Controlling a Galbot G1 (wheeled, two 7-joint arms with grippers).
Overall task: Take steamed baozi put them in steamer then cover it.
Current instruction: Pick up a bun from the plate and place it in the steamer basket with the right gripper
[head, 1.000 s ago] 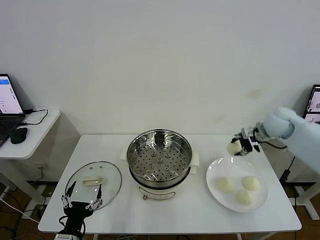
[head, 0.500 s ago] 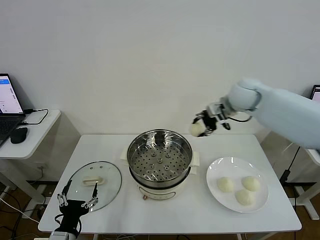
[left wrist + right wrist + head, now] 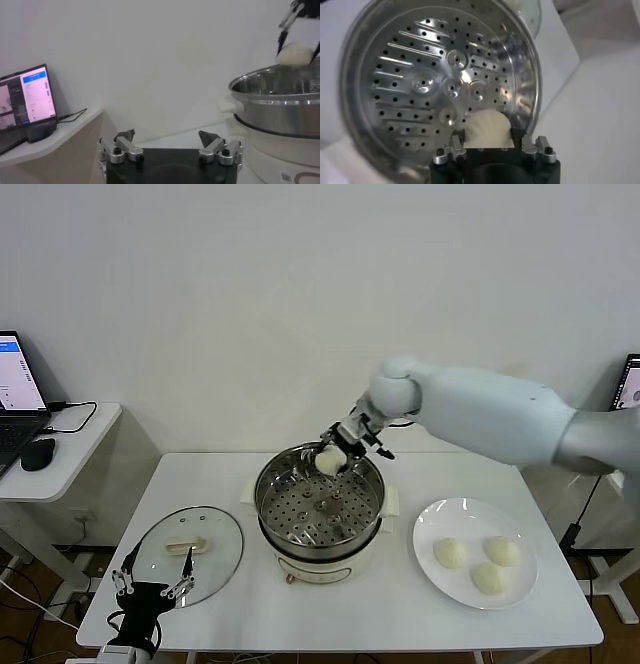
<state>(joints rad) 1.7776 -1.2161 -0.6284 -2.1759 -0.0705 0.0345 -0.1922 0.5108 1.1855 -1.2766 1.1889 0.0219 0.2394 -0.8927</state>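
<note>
Head view overlooks table; both wrist views close, sharing steamer (image 3: 319,506) (image 3: 280,105) (image 3: 440,85)

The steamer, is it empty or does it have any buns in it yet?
Empty: the steamer's perforated tray is bare; the right gripper holds a bun above it.

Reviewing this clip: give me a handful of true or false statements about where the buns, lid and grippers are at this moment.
1. The right gripper holds a bun over the steamer. True.
2. Two buns lie on the steamer's tray. False: the tray is bare.
3. Three buns sit on the white plate. True.
4. The glass lid covers the steamer. False: it lies flat on the table, left of the steamer.
5. The left gripper grips the lid's handle. False: it is open, near the lid's front edge, holding nothing.
</note>
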